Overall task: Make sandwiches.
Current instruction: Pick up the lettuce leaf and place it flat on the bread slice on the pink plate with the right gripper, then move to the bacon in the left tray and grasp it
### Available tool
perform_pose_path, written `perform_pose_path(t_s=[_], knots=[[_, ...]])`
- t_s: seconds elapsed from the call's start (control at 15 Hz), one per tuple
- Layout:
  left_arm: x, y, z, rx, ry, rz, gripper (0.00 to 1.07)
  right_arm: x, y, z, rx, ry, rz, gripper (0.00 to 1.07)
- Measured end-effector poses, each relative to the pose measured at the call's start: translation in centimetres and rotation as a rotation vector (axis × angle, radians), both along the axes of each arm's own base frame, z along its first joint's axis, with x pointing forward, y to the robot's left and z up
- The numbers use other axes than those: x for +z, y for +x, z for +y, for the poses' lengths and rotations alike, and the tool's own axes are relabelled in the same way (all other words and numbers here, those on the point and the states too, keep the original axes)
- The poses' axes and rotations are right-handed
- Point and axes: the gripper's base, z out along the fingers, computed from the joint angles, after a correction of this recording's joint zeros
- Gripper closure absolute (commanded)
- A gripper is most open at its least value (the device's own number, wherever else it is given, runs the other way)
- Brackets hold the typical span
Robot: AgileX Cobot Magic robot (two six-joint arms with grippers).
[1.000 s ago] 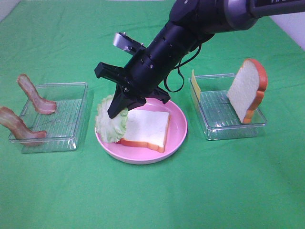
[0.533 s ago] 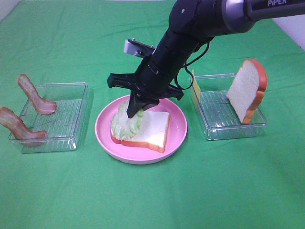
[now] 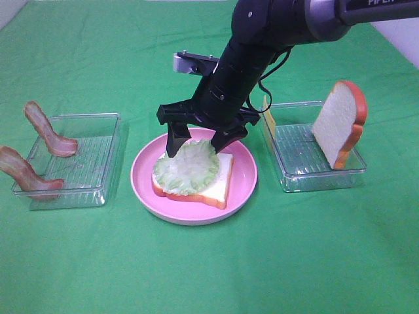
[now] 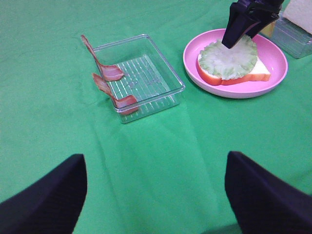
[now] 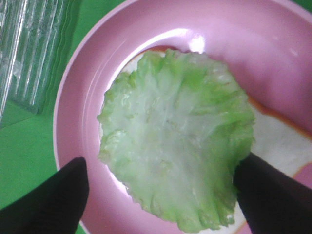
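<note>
A green lettuce leaf [image 3: 187, 167] lies flat on a white bread slice [image 3: 211, 184] on the round pink plate [image 3: 243, 183]. My right gripper [image 3: 196, 144] is open just above the leaf's far edge, a finger on each side; the right wrist view shows the leaf [image 5: 175, 141] free between the fingertips. A second bread slice [image 3: 339, 122] leans upright in the right tray [image 3: 298, 176], with a yellow cheese slice [image 3: 268, 116] at that tray's left wall. Two bacon strips [image 3: 47, 129] [image 3: 25, 173] lean on the left tray [image 3: 91, 171]. My left gripper [image 4: 155, 195] is open, high over the cloth, away from the food.
Green cloth covers the table. The left wrist view shows the left tray [image 4: 161, 78] with bacon, the plate [image 4: 273, 80] and lettuce [image 4: 229, 58] beyond it. The right arm [image 3: 262, 39] reaches in from the back right over the plate.
The right gripper carried the lettuce from the plate's left rim onto the bread, then opened and let it go. The leaf now lies flat. The left arm has not moved.
</note>
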Motion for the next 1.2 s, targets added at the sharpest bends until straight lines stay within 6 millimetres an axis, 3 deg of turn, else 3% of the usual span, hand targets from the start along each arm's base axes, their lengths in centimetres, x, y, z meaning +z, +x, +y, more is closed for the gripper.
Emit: perform_pose_path(t_s=[0.2,0.33,0.6,0.67,0.8,0.87,1.0,1.2], knots=[[0.0,0.0,0.0,0.0,0.0,0.0,0.32,3.3,0.5,-0.6,0.051,-0.052,-0.122,0.3],[0.0,0.0,0.0,0.0,0.0,0.0,0.32,3.9,0.5,-0.8,0.057,-0.063,-0.138,0.3],[0.0,0.0,0.0,0.0,0.0,0.0,0.32,10.9,-2.0,-3.8,0.091,-0.2,-0.196,0.3],[0.0,0.0,0.0,0.0,0.0,0.0,0.32,10.9,-2.0,-3.8,0.091,-0.2,-0.196,0.3],[0.0,0.0,0.0,0.0,0.0,0.0,0.32,14.8,-4.3,-5.6,0.056,-0.227,-0.204,0.3],[0.0,0.0,0.0,0.0,0.0,0.0,0.32,15.7,-5.2,-6.3,0.039,-0.229,-0.213,0.3],[0.0,0.0,0.0,0.0,0.0,0.0,0.32,16.4,-6.3,-7.1,0.033,-0.232,-0.22,0.3],[0.0,0.0,0.0,0.0,0.0,0.0,0.32,17.5,-11.4,-10.3,0.03,-0.235,-0.22,0.3]])
